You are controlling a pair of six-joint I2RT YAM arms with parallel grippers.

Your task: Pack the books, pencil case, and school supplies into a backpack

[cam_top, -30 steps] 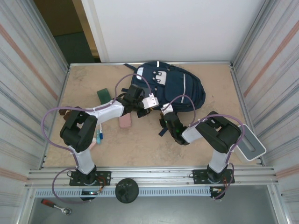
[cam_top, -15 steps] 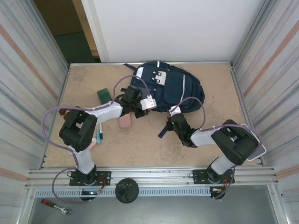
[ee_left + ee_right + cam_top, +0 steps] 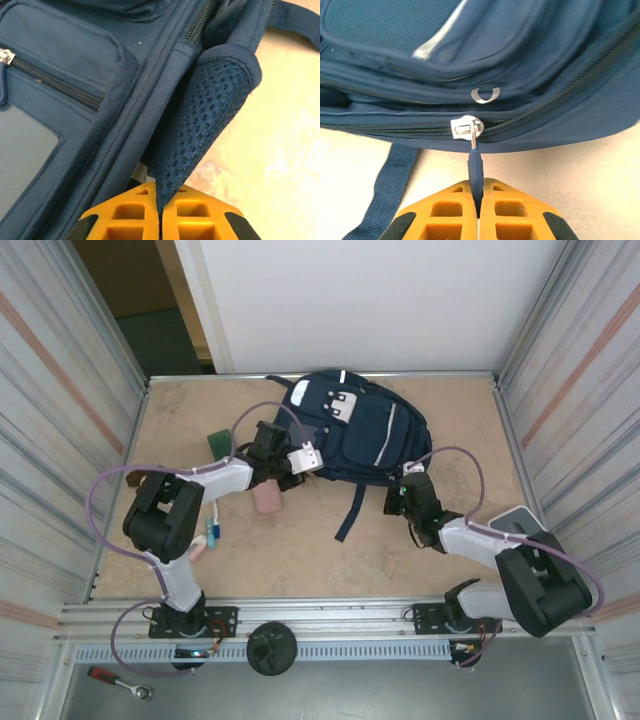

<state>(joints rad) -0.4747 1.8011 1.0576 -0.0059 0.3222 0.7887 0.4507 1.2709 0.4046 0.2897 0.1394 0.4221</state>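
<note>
We pinch the dark-blue fabric zipper tab (image 3: 475,170) in our right gripper (image 3: 478,200), the zip track (image 3: 395,129) of the large navy fabric backpack (image 3: 530,65) running left-right just above, while our left gripper (image 3: 159,200) clamps its mesh edge (image 3: 200,125).

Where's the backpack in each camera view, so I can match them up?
Top external: backpack lies at the far centre of the table.
Left wrist: backpack upper left, mesh flap pinched by the left gripper.
Right wrist: backpack across the top, zipper pull pinched by the right gripper.
Shared landmark: loose strap, top external and right wrist.
</note>
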